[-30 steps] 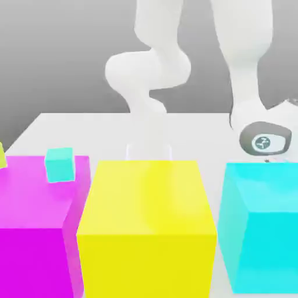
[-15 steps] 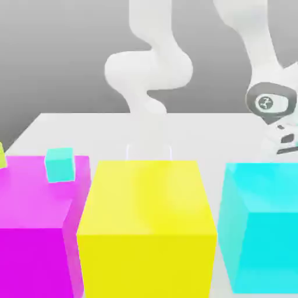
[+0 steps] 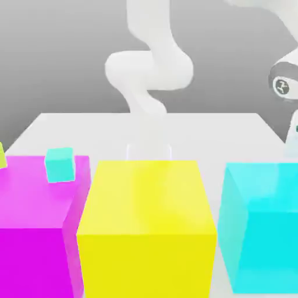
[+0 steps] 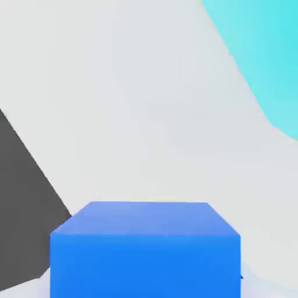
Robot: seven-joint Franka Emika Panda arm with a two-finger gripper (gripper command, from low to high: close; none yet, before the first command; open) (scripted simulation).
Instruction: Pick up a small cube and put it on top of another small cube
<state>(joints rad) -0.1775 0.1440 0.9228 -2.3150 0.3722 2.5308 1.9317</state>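
Apparently gripped: blue cube (image 4: 145, 265) | gripper (image 4: 145, 288): narrowed onto its sides

You have three big blocks: one magenta (image 3: 32, 195), one yellow (image 3: 146, 198) and one cyan (image 3: 265, 186). You also have three small cubes: one cyan (image 3: 60, 165), one yellow (image 3: 2, 157), partly cut off by the exterior view's left edge, and one blue (image 4: 145, 262). You see one table (image 3: 201, 134) and one robot arm (image 3: 148, 70).

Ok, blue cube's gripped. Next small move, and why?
Probably carry it level toward the exterior view's left: the gripper holds the blue cube, while the small cyan cube, a likely base, sits there on the magenta block.
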